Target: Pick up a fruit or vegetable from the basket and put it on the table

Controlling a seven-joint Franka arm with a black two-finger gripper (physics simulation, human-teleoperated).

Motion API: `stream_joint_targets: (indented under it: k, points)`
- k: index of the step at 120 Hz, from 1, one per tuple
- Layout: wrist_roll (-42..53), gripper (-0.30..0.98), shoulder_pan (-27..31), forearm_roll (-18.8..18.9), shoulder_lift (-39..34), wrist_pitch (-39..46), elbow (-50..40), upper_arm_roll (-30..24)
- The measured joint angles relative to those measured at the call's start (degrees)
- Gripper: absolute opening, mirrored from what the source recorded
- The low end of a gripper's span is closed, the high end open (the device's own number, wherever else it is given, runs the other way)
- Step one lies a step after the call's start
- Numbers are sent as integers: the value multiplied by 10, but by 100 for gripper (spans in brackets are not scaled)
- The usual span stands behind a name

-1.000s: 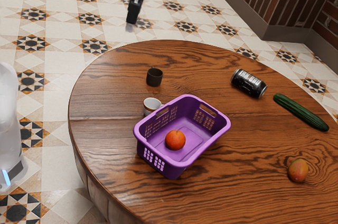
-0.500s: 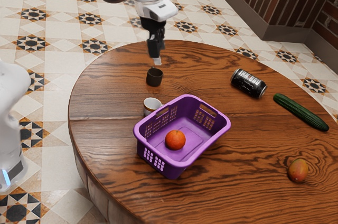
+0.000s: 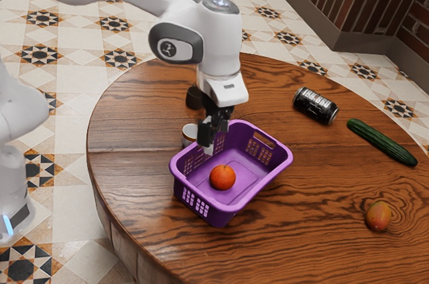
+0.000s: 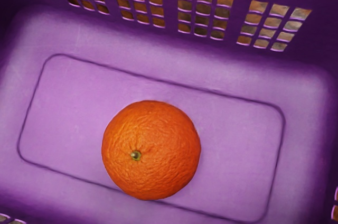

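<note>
Gripper: my gripper (image 3: 213, 142) is above the basket (image 3: 221, 215), near its rim on the side by the pale cup (image 3: 190, 134) in the exterior view.
Fingers: the fingers (image 3: 204, 135) are apart.
Orange: the orange (image 4: 151, 150) sits inside the basket on its floor, apart from the fingers, its green stem end showing; it covers part of one long side of the floor's rounded outline.
Basket: purple, upright on the bench (image 3: 134, 177), with rows of slots in its walls.
Pale cup: upright, just beside the basket.
Dark cup: the dark cup (image 3: 194, 98) is near the pale cup, partly hidden by the arm (image 3: 218, 46).
Can: the black can (image 3: 316, 106) lies on its side.
Cucumber: the cucumber (image 3: 381, 142) lies near the can.
Mango: the mango (image 3: 378, 216) rests on the bench, well apart from the basket.
</note>
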Motion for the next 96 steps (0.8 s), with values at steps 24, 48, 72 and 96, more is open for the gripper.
stream_joint_targets:
  k: [24,48,72,96]
  points:
    - [-19,67,-51,-3,40,-4,22,49]
    - [-48,67,-164,-1,49,14,25,162]
    - [-74,67,-212,0,64,52,16,236]
    - [-95,67,-319,1,44,90,2,354]
